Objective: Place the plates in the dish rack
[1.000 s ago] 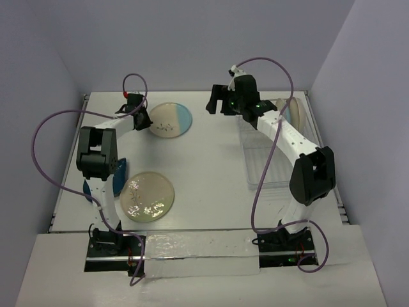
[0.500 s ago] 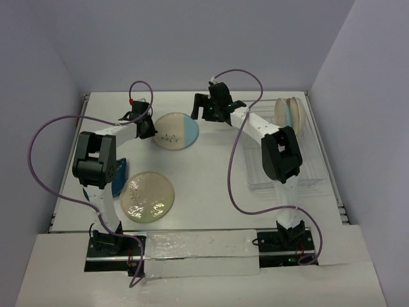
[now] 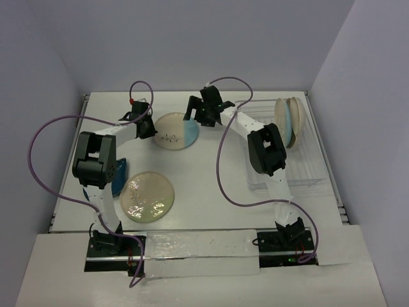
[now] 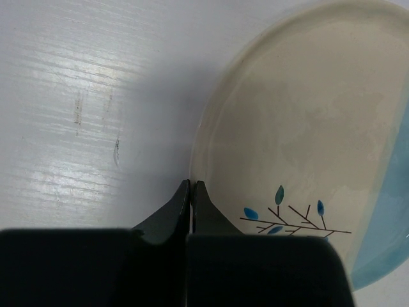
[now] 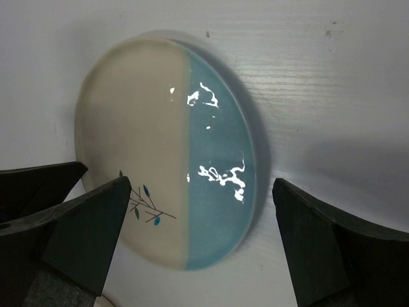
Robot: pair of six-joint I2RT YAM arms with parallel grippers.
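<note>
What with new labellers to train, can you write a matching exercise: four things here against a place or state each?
1 cream-and-blue sprig plate
2 floral plate
3 dark blue plate
4 left gripper

a partly under the left arm
b shut, tips at a plate's rim
c faced by the open right gripper
d fully in view, no gripper near

Pairs: 1-c, 2-d, 3-a, 4-b

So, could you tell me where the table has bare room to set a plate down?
The table is bare centrally, between the sprig plate, the green floral plate and the dish rack. Crowded: around the sprig plate, flanked by the left gripper and right gripper.
</note>
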